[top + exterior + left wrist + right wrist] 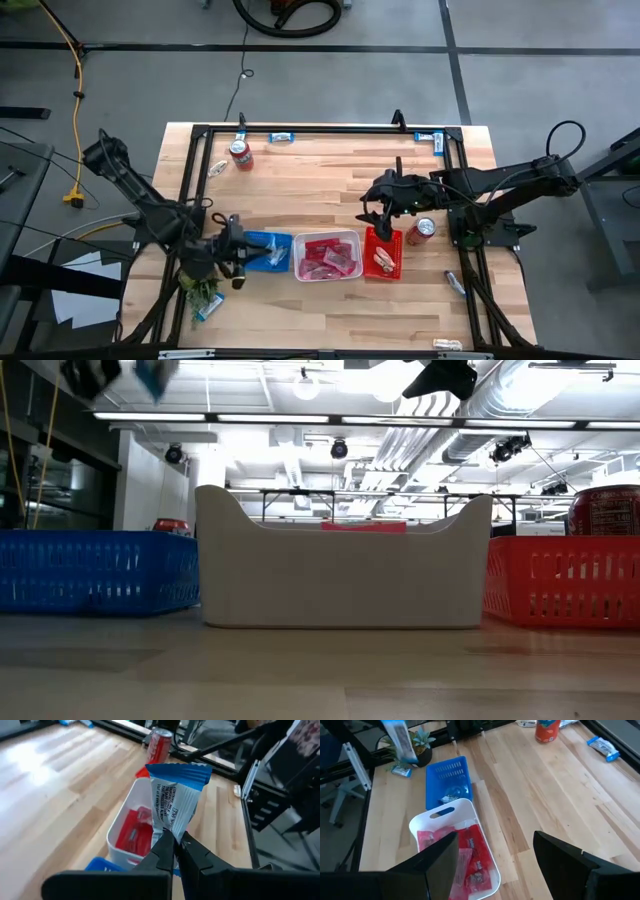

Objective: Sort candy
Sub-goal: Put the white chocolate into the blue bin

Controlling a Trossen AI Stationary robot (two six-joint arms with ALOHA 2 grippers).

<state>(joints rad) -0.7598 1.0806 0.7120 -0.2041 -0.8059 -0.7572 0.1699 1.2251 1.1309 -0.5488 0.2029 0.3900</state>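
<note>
Wood table, black frame rail round it, grey floor beyond. Three trays in a row at 6 o'clock: blue tray, white tray with pink candy, red tray. Left gripper clamped on blue-white bar, over blue tray. Right gripper fingers apart, empty, above red tray. Soda cans at 11 and 3 o'clock.

The bar's white back carries lines of small dark print, too fine to read. The cans show no legible brand. The candy packets bear text too.
</note>
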